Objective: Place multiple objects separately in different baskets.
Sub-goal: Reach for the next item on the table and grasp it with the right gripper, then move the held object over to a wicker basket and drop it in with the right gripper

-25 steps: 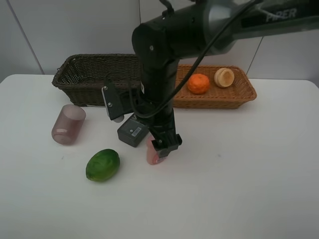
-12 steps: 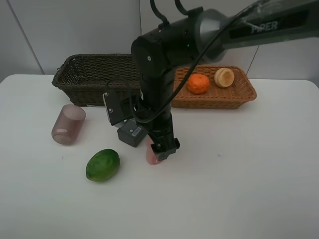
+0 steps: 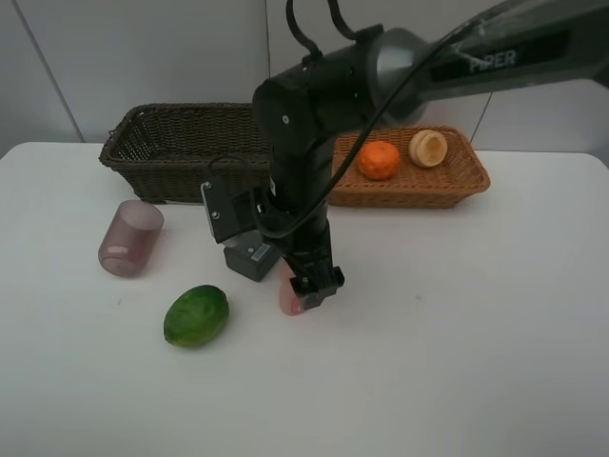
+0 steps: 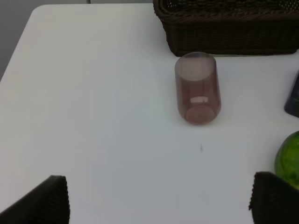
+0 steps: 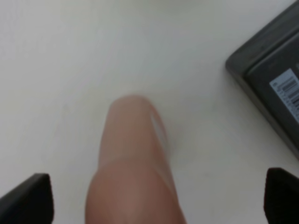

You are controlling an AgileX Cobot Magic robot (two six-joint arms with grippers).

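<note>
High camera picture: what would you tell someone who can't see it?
A black robot arm's open gripper hangs over a pink bottle on a white table. A green fruit and purple cup lie nearby, two baskets behind.

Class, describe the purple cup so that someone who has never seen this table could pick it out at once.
On the white table, find the dark brown basket at the back left. Just in front of its left end, apart from it, lies the purple cup. It is the only see-through, cylindrical thing; the green fruit nearer the front is solid and oval.
</note>
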